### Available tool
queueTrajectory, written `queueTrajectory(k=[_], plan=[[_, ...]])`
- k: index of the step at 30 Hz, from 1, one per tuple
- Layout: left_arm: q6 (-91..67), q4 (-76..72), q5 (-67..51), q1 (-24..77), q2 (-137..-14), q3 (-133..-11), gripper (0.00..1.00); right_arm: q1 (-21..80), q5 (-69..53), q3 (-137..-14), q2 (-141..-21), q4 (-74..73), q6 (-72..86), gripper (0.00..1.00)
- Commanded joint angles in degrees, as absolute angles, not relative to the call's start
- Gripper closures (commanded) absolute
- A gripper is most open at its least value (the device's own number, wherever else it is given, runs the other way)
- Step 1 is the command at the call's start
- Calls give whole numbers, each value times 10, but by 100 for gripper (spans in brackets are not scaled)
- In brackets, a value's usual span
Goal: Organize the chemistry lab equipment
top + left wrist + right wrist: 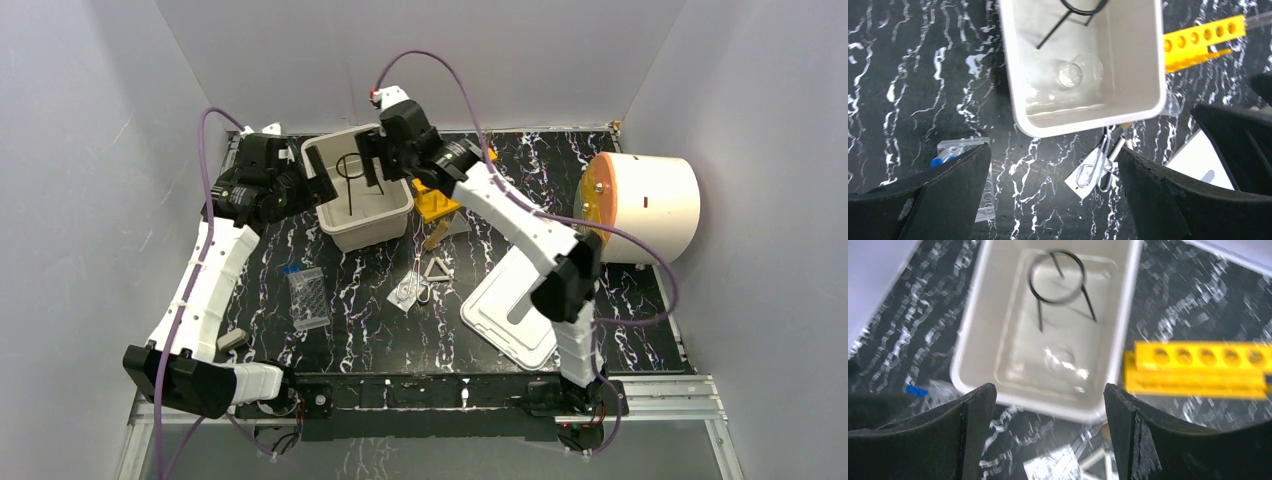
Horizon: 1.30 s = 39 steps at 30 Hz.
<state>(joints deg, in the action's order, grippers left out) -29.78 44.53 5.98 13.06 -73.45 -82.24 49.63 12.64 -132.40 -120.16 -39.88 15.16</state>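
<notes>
Small pale block lies closest in, beside the left arm's base. Can't tell what it is.

Next out: clear rack with the blue-capped vial at its far end. The vial is round and probably slick, so take it across the body, below the cap. To the right, a white lid lies flat on the surface.

Mid-surface cluster:
- thin metal scissor-style tongs lie flat on a clear packet. Light and low, hard to pinch, so best pinched across both arms.
- white triangle just beside them. Stiff and light; grip one side.
- tan stick just beyond, near the yellow rack.

Beige bin: the black wire ring stand is upright inside on its legs. It looks like stiff, near-weightless wire. The clear glass dish sits on the bin floor, fragile and slippery, so rim grip only and gently.

Left pincer hangs at the bin's left side, spread wide, nothing in it. Right pincer hangs over the bin, also spread wide and empty — stand and dish lie below, untouched.

Far right: large white drum with an orange face.

Judgement — loose pieces on the surface remain to be binned.
</notes>
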Motion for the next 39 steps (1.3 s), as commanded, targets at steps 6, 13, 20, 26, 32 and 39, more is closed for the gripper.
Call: queueTrajectory(k=[6, 13, 20, 26, 32, 39], plan=[[-233, 392, -71, 180, -734, -857, 2, 441, 237, -894, -884, -333, 312, 14], [-232, 375, -94, 207, -761, -858, 2, 372, 192, -691, -817, -246, 476, 17], [-249, 360, -114, 209, -762, -843, 2, 336, 197, -712, -912, -205, 528, 17], [-256, 356, -111, 209, -762, -835, 2, 335, 217, -757, -998, -203, 576, 17], [-256, 357, -110, 210, -760, -831, 2, 335, 241, -808, -1065, -244, 577, 18], [-255, 356, -110, 209, -765, -830, 2, 335, 285, -834, -1116, -270, 568, 19]])
